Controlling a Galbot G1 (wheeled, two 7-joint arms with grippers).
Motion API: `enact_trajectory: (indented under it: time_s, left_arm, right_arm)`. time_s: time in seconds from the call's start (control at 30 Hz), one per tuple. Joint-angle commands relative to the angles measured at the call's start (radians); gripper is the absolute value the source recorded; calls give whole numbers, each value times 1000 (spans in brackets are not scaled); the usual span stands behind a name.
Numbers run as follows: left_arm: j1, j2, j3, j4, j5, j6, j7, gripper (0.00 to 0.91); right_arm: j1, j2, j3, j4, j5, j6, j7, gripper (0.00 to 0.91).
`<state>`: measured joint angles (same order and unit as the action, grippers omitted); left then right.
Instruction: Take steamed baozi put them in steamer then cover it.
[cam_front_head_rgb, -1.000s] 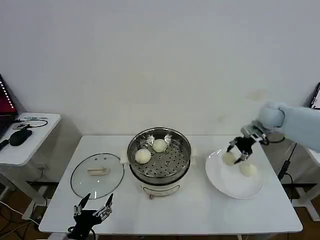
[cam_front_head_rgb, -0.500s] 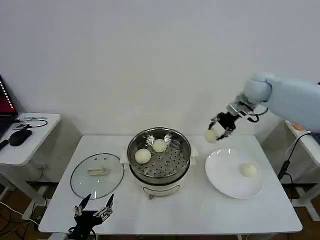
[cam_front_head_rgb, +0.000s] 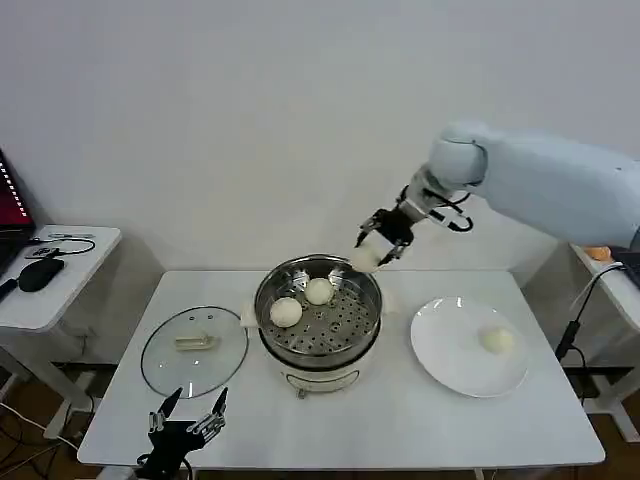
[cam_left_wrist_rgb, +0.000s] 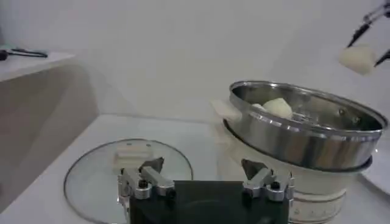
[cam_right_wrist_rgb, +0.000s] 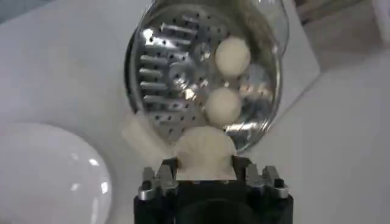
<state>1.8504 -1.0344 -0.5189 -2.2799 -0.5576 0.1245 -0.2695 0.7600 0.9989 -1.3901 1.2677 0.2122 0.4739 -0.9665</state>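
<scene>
Two steamed baozi (cam_front_head_rgb: 302, 301) already lie on the perforated tray inside the steamer (cam_front_head_rgb: 318, 352), which stands near the middle of the white table (cam_front_head_rgb: 350, 425), a little toward its back edge. A third bun (cam_front_head_rgb: 364, 259) is held between the closed fingers of the right gripper (cam_front_head_rgb: 376, 246), in the air above the right back part of the steamer rim. In the right wrist view this bun (cam_right_wrist_rgb: 205, 152) sits between the jaws, with the tray and the two buns on it below. The fourth bun (cam_front_head_rgb: 495, 340) is alone on the white plate (cam_front_head_rgb: 450, 372), on the right side of the table.

The glass cover (cam_front_head_rgb: 194, 350) lies flat on the table at the left of the steamer, with its cream handle up. The left gripper (cam_front_head_rgb: 188, 425) waits raised at the front edge of the table, just in front of the cover, with its fingers spread and nothing between them.

The step in hand seems to be the carrying of the third bun to the steamer. I think the next move needs the gripper to go a little more over the free part of the tray, at the front or the right where no bun lies, then to come down and open. After that one bun is left on the plate, and the cover is not yet placed.
</scene>
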Motion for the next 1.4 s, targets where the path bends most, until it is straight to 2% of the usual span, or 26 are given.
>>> enact_trajectory:
  time_s: [0.03,0.27,0.57,1.03,1.4]
  left_arm:
    - [-3,-2,0,-2,0,0,1,907]
    - [1,-4,0,-5,2,0,1,907]
    - [2,-4,0,-6,2,0,1,907]
    - [5,-3,0,-8,0,-1,0,907]
    - [5,-2,-2,-10,-5,-2,-1,907]
  right_arm:
    - [-2,34,33,103,-73,55,37,615]
    - [-26,46,46,144,-177,95,54,615]
    - [-44,56,31,183,-211,103,67,615]
    - [-74,79,14,246,-315,128,85,615]
    - [-123,119,24,220,-388,141,90,615]
